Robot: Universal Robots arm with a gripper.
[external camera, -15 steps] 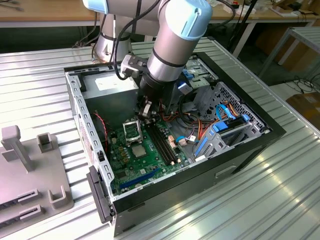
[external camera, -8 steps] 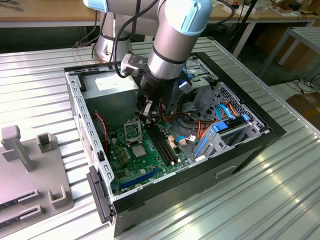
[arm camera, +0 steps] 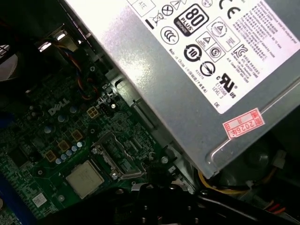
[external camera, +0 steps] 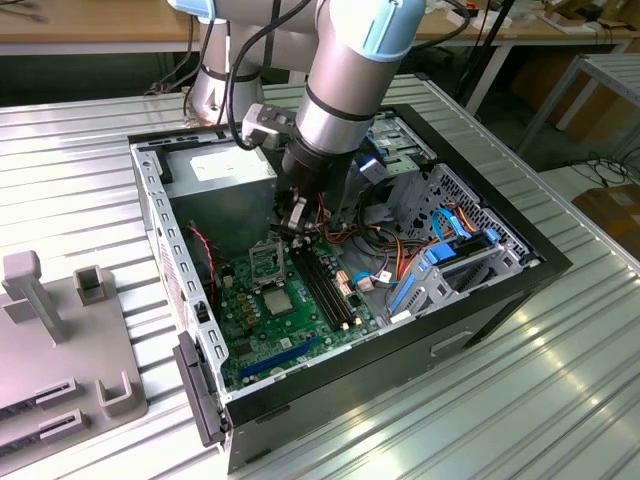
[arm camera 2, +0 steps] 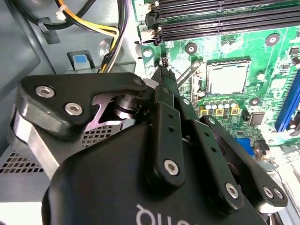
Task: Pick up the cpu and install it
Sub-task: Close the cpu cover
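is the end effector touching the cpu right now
Apart. In the second wrist view the end effector ends short of the cpu, with green board showing between them. The first wrist view shows the cpu lying alone on the board.

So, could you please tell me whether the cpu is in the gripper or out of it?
Out: in the second wrist view the cpu lies flat on the green board, with bare board between it and the gripper.
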